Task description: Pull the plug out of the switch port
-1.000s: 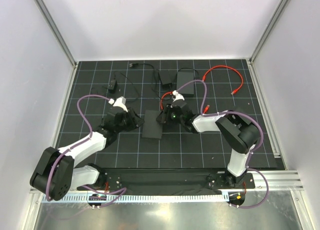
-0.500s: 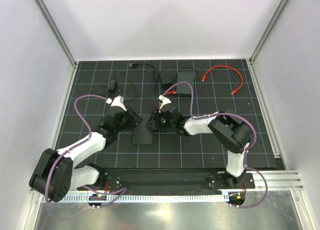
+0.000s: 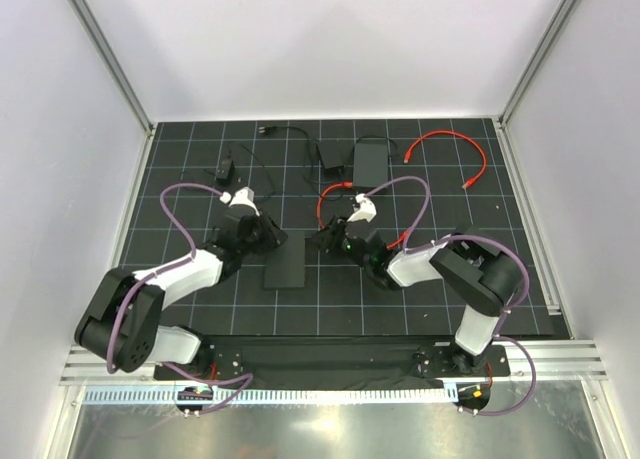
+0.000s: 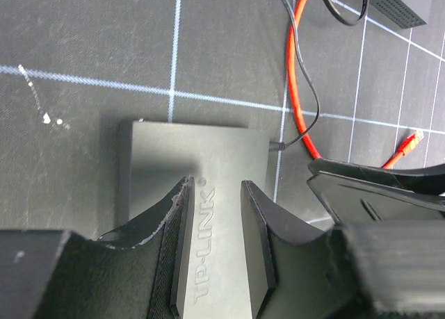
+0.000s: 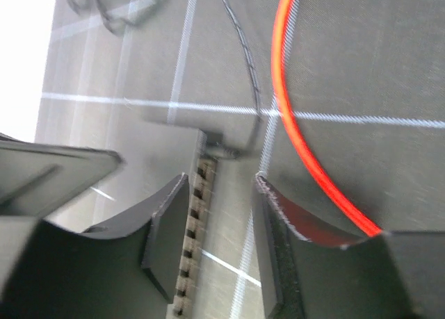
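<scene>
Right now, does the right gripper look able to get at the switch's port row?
Probably yes. The right gripper is open, the port row shows between its fingers, and nothing lies across it. The left gripper sits on top of the switch, off that edge. A red cable passes one finger.

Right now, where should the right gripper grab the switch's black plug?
Take the black plug by its short body, jutting from the switch port face, not its thin cable. Bring the right gripper in from the port side, jaws straddling it.
</scene>
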Action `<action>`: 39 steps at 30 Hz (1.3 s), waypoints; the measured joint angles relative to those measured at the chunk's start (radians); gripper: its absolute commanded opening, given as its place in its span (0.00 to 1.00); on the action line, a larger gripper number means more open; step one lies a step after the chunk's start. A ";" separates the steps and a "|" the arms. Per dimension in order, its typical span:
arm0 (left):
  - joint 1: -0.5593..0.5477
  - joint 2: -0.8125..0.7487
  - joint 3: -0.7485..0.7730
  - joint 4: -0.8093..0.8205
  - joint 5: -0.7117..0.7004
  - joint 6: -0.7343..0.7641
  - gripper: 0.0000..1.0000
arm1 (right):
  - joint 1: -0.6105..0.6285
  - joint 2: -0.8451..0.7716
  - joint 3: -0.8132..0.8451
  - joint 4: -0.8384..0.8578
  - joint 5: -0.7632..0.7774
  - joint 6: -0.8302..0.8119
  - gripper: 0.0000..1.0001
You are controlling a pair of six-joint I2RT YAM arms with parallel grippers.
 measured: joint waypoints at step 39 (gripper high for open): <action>-0.027 0.102 0.193 -0.167 -0.062 0.022 0.33 | -0.007 0.303 0.229 0.125 -0.072 0.287 0.44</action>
